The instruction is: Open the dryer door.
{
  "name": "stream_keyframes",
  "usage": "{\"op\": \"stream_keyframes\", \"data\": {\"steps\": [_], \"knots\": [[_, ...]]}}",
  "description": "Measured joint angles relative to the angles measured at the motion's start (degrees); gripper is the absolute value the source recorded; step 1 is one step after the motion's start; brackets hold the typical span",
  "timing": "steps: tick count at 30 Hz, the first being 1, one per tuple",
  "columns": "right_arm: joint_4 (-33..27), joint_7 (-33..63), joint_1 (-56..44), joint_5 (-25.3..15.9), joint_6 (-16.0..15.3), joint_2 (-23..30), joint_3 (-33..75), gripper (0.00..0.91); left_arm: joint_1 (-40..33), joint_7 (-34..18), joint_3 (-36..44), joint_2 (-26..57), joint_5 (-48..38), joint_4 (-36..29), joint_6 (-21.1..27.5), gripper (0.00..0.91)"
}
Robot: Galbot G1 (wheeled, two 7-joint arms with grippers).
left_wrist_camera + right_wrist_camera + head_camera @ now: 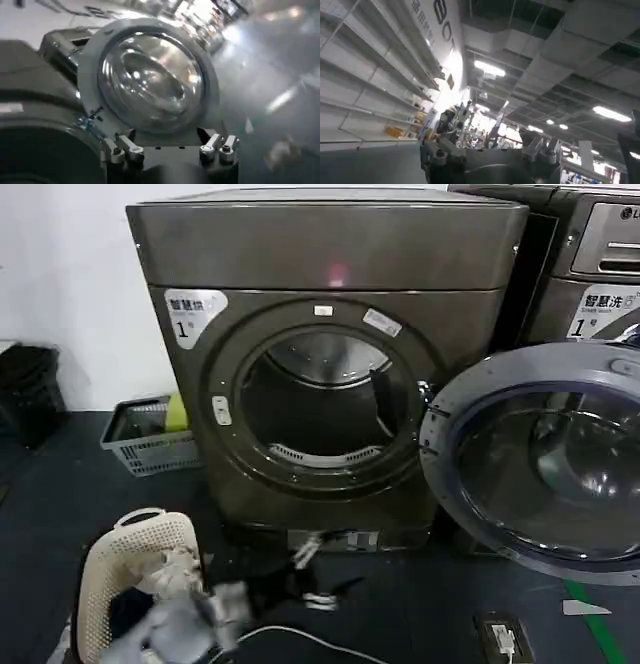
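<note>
The dryer door (535, 469) stands swung wide open, right of the dryer (320, 364) and its drum opening (315, 399). The left end effector (170, 150) faces the door's inner side, fingers spread, holding nothing. The right end effector (490, 152) points at the ceiling, fingers apart, empty.

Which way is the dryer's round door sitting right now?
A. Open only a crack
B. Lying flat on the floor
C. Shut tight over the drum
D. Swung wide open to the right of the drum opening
D: the dryer door stands swung out beside the machine, grey inner face showing, leaving the drum opening fully exposed.
</note>
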Motion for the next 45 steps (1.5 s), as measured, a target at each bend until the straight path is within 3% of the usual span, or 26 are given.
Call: {"op": "stream_keyframes", "data": {"steps": [11, 18, 27, 33, 37, 45], "knots": [[-2.19, 1.04, -1.13, 0.14, -1.17, 0.21, 1.22, 0.907, 8.16, -4.63, -14.38, 17.05, 16.1, -3.88, -11.39, 0.907], [-4.78, 0.66, -2.06, 3.26, -1.42, -0.44, 0.71, 0.907, 13.42, -11.28, -25.24, 23.95, 38.94, -1.46, -23.32, 0.907], [-4.16, 0.59, -2.03, 11.04, -2.55, 1.14, -1.86, 0.907, 14.1, -20.29, -30.46, 32.0, 70.79, 0.56, -23.65, 0.907], [-4.09, 0.6, -1.82, 11.66, -2.76, 1.19, -2.6, 0.907, 14.76, -23.97, -29.14, 36.6, 88.64, 0.16, -23.62, 0.907], [-4.31, 0.71, -1.68, 11.73, -2.63, 1.25, -2.89, 0.907, 13.75, -21.72, -28.96, 37.52, 95.45, -0.82, -23.56, 0.907], [-4.28, 0.77, -1.67, 12.03, -2.39, 1.59, -3.26, 0.907, 13.9, -21.1, -28.57, 39.71, 97.87, -2.27, -23.54, 0.907]]}}
